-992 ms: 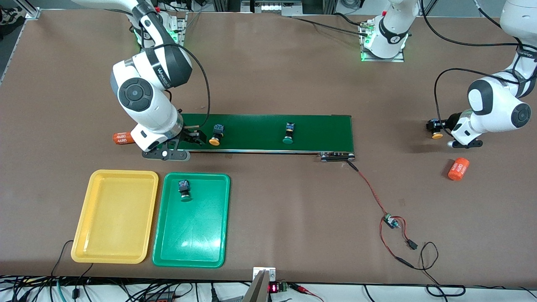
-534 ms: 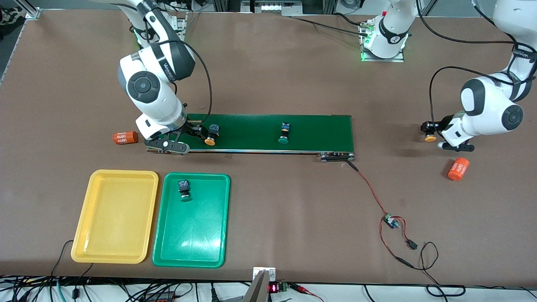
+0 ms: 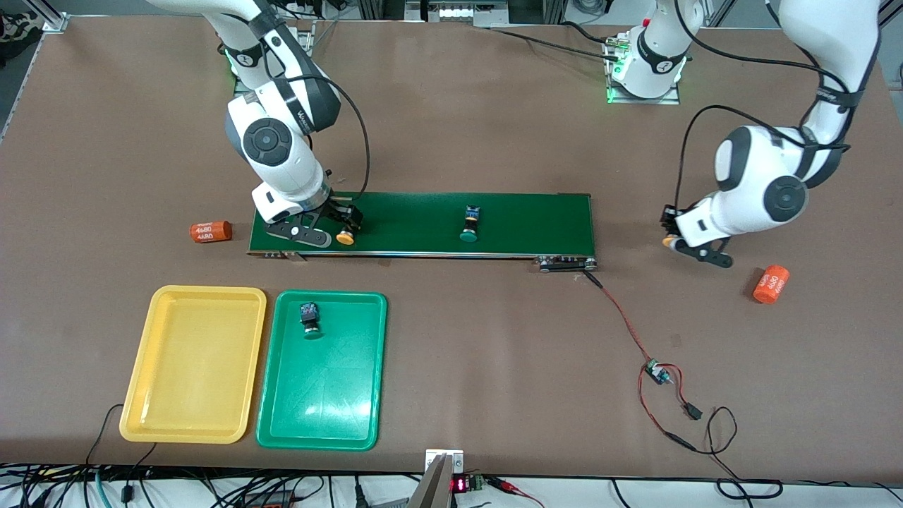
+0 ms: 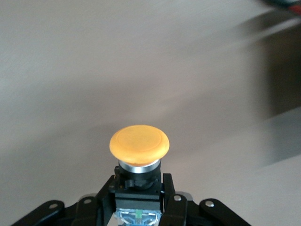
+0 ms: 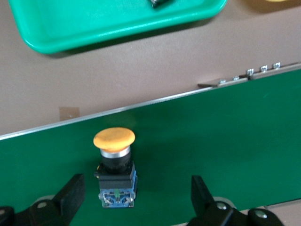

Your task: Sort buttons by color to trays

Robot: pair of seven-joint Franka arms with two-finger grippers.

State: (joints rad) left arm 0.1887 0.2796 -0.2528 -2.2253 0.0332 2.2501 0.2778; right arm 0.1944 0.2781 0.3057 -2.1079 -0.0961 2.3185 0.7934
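The right gripper (image 3: 337, 227) sits low over the belt (image 3: 522, 222) in the middle left of the front frame. Its fingers are spread wide, one on each side of a yellow button (image 5: 115, 165) that lies on the belt between them, not yet clamped. In the right wrist view the button's cap (image 5: 114, 139) is nearer one finger (image 5: 70, 195) than the other, so the step in hand looks like the closing grasp. To do it well, the gripper should shift until the black body is midway between the fingers, sink enough to catch the body and not the cap, then close and lift straight up before crossing to the yellow tray (image 3: 194, 363) at the lower left of the front frame.

The left gripper (image 4: 137, 200) is clamped on a second yellow button (image 4: 139, 155), held above bare table in the middle right of the front frame; from the front only a sliver of its cap (image 3: 667, 241) shows, so how firmly it sits is hard to judge.

A green button (image 3: 470, 224) lies on the belt at mid-frame, and another green button (image 3: 310, 319) already rests in the green tray (image 3: 323, 416), beside the yellow one. The yellow tray holds nothing yet.

An orange cylinder (image 3: 210, 231) lies off the belt's end by the right arm; another orange cylinder (image 3: 770, 283) lies near the left arm.
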